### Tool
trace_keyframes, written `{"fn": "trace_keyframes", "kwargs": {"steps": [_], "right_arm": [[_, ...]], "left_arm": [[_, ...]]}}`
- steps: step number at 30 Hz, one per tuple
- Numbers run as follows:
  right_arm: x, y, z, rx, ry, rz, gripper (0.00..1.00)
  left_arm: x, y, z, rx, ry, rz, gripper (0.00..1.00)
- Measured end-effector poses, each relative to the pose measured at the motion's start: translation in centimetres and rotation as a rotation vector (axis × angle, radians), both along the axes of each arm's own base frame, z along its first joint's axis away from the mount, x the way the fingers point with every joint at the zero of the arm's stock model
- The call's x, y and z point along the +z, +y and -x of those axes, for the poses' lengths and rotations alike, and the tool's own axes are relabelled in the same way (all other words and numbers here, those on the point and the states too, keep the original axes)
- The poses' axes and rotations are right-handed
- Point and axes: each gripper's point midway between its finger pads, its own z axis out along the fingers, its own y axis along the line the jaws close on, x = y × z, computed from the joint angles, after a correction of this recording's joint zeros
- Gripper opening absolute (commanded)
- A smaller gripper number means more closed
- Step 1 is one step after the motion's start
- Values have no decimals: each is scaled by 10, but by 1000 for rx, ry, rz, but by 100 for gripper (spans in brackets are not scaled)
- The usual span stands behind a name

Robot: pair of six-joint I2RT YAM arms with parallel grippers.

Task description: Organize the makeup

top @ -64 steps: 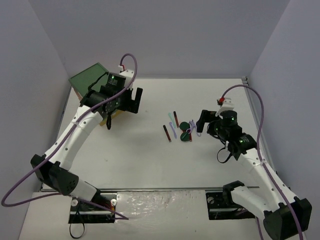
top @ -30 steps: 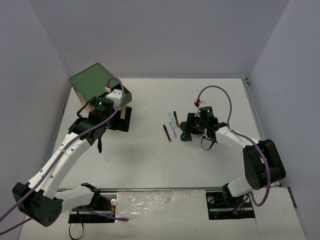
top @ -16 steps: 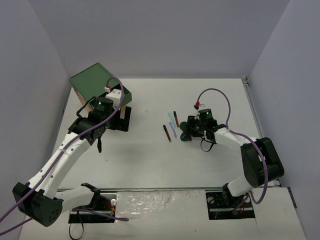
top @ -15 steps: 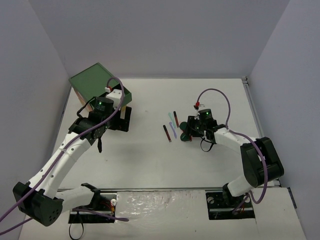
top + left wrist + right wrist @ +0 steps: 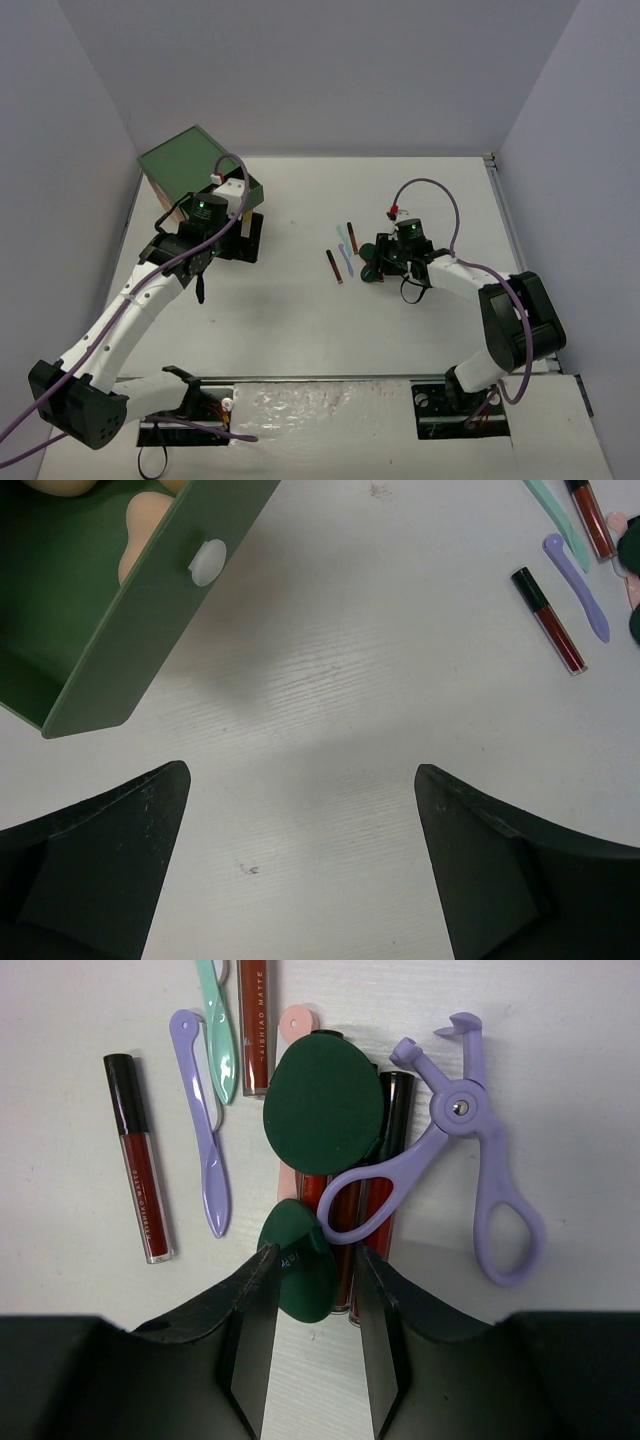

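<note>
Right tool (image 5: 315, 1260) narrow, low over the desk (image 5: 60, 1210).
Small green puff (image 5: 300, 1278) between its fingers (image 5: 250, 1330), grip not clear; left tool (image 5: 300, 770) wide, empty.

My left claw (image 5: 300, 770) and right claw (image 5: 315, 1252) have plain black wedge fingers (image 5: 100, 870). Just behind each claw, a thin purple cable (image 5: 232, 165) loops up and a tiny green light (image 5: 200, 210) glows. My left arm (image 5: 130, 310) and right arm (image 5: 465, 275) are white tubes with black joints.
</note>
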Motion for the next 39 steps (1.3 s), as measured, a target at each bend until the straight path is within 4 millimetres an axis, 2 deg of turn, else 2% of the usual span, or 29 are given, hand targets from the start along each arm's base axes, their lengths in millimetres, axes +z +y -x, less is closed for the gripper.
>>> {"fn": "trace_keyframes", "kwargs": {"steps": [5,16,22,25,27,29,35,39], "right_arm": [[0,0,0,2,0,-1,26],[1,4,0,17,-3,-17,1],[3,7,1,31,-3,-32,0],[10,11,3,49,-14,-54,0],[24,17,3,70,-44,-82,0],[46,24,4,98,-95,-118,0],[133,47,8,217,-308,-266,0],[183,63,13,312,-440,-361,0]], "left_arm": [[0,0,0,-1,0,0,94],[-2,-3,0,-10,8,6,94],[-4,-5,0,-19,17,10,94],[-4,-8,1,-31,21,26,94],[-3,-13,2,-44,28,48,94],[-2,-20,3,-58,34,88,94],[11,-49,5,-122,41,246,94],[21,-73,5,-180,51,368,94]]}}
